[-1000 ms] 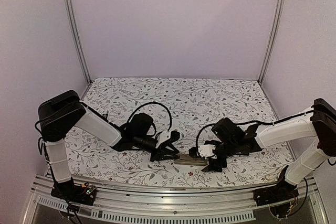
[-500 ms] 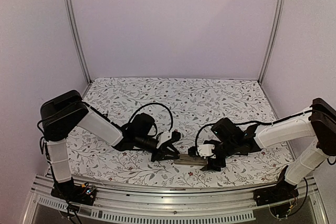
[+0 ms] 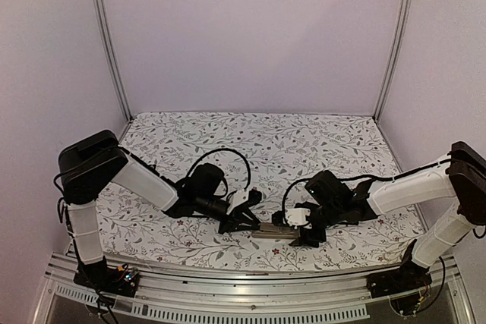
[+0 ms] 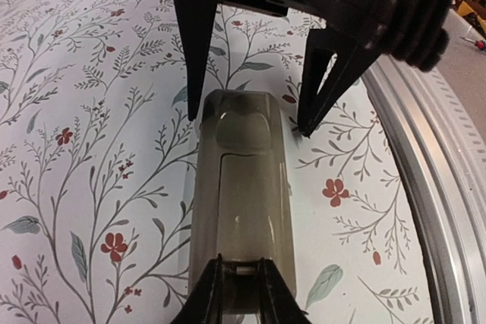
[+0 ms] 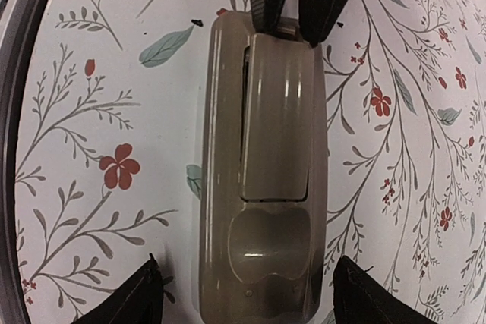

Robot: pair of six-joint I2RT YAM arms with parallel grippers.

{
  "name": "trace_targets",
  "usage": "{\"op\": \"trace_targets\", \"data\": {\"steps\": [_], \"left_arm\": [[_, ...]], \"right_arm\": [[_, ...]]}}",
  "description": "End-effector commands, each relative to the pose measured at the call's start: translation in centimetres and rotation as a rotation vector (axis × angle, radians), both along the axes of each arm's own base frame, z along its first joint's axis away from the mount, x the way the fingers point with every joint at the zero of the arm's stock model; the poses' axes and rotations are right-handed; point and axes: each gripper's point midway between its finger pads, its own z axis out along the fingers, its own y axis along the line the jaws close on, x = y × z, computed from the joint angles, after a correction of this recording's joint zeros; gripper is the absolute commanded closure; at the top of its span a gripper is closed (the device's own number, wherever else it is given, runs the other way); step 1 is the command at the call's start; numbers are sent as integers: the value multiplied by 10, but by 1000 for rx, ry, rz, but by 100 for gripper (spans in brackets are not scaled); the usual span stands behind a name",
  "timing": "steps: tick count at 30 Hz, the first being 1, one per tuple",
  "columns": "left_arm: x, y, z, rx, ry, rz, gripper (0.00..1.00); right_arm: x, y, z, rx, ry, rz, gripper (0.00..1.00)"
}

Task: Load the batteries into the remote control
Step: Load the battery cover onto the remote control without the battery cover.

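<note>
The remote control (image 3: 273, 231) lies face down on the flowered cloth, its battery cover (image 5: 277, 111) closed. It runs between my two grippers and also shows in the left wrist view as the grey remote control (image 4: 243, 187). My left gripper (image 4: 239, 263) rests on the cover's end. Its jaws stand a narrow gap apart, either side of a small pale latch. My right gripper (image 5: 247, 267) is open wide and straddles the remote's other, rounded end without touching its sides. From above, the left gripper (image 3: 249, 225) and the right gripper (image 3: 300, 229) face each other. The batteries are out of view.
The table's metal front rail (image 3: 250, 278) runs just beyond the remote on the near side and shows as the rail (image 4: 433, 187) in the left wrist view. The patterned cloth (image 3: 258, 142) stretches back to the rear wall.
The left gripper's jaws have narrowed a little over the cover's end. Both grippers have hardly moved over the remote, which has stayed in place.
</note>
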Motion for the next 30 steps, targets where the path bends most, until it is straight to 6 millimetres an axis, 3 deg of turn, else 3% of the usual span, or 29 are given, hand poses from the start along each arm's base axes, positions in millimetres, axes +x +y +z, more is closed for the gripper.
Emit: {"op": "trace_targets", "data": {"steps": [1, 30], "left_arm": [[-5, -1, 0, 12, 15, -21, 84], [-18, -6, -2, 36, 0, -71, 83]], "right_arm": [[-7, -9, -16, -48, 36, -13, 25], [-1, -8, -15, -50, 34, -54, 25]]}}
